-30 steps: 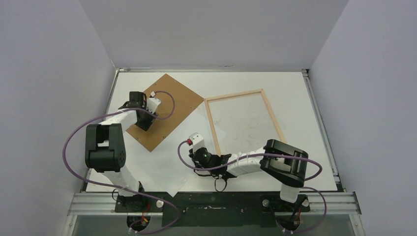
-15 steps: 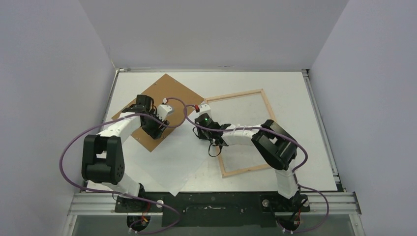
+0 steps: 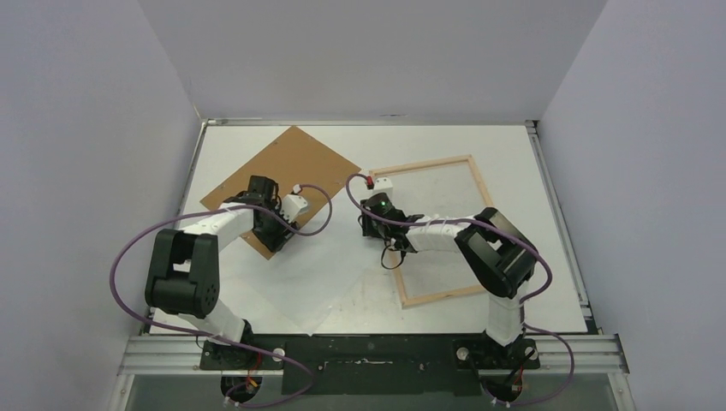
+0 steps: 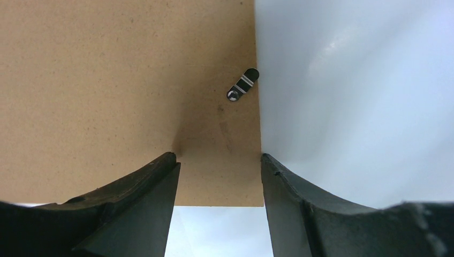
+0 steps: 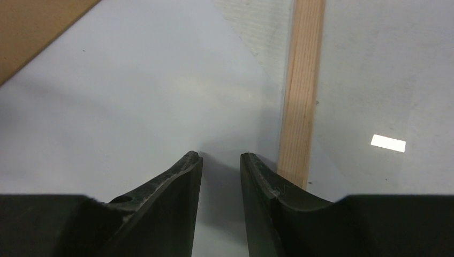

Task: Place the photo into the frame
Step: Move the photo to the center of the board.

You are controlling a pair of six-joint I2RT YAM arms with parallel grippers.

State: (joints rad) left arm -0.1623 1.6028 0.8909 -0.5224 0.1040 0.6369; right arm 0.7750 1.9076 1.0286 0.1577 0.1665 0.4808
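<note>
Left end effector (image 4: 218, 158) (image 3: 278, 229): fingers set wide, straddling the near corner of the brown backing panel (image 3: 282, 163) (image 4: 107, 80), beside a metal turn clip (image 4: 242, 85); nothing gripped.

Right end effector (image 5: 220, 156) (image 3: 371, 227): fingers at a narrow gap, nothing between them, tips low over the photo (image 5: 134, 96) (image 3: 317, 274).

The photo lies white side up on the tabletop (image 3: 514, 145), between panel and frame (image 3: 428, 163). The frame's left bar (image 5: 300, 80) lies just beside the right end effector.
</note>
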